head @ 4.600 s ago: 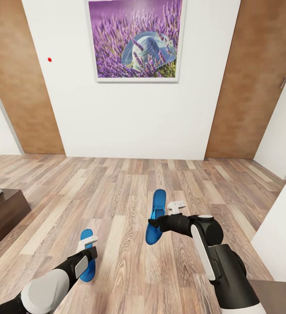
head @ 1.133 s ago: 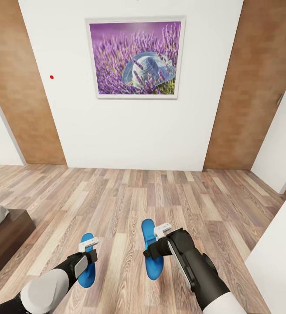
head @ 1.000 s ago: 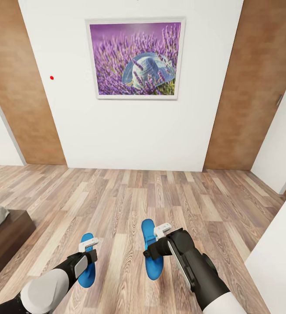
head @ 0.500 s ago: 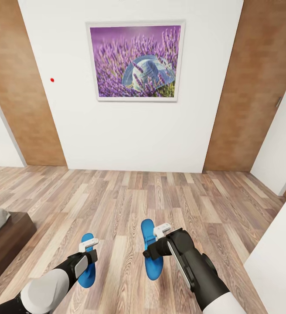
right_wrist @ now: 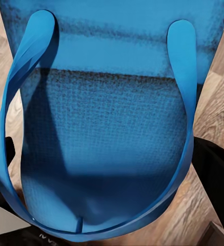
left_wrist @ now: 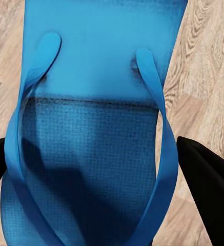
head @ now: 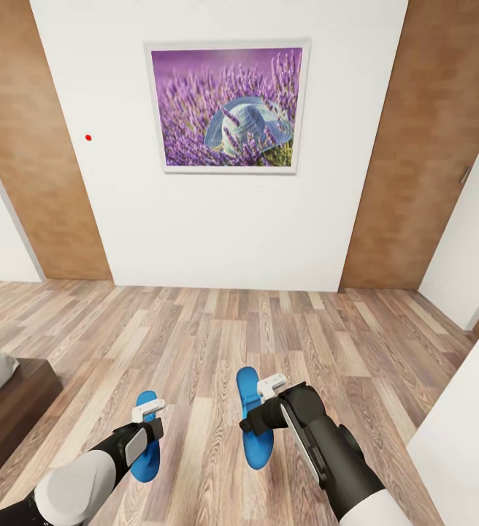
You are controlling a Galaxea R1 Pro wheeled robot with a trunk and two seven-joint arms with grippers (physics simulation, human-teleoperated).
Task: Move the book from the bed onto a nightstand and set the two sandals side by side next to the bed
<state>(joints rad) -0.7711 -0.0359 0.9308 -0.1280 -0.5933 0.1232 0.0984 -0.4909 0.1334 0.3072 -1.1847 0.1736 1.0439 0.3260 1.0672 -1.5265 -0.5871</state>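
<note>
Camera tilted slightly since earlier; arms unmoved. Left gripper [head: 149, 418] clamped one blue sandal [head: 147, 447], right gripper [head: 263, 400] the other sandal [head: 255, 418], above the floor [head: 196, 343], near the bed's corner [head: 9, 398].

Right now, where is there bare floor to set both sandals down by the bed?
Bare wood floor runs from the bed corner to the left sandal. A narrower strip separates it from the right sandal. The far floor to the picture wall is bare.
</note>
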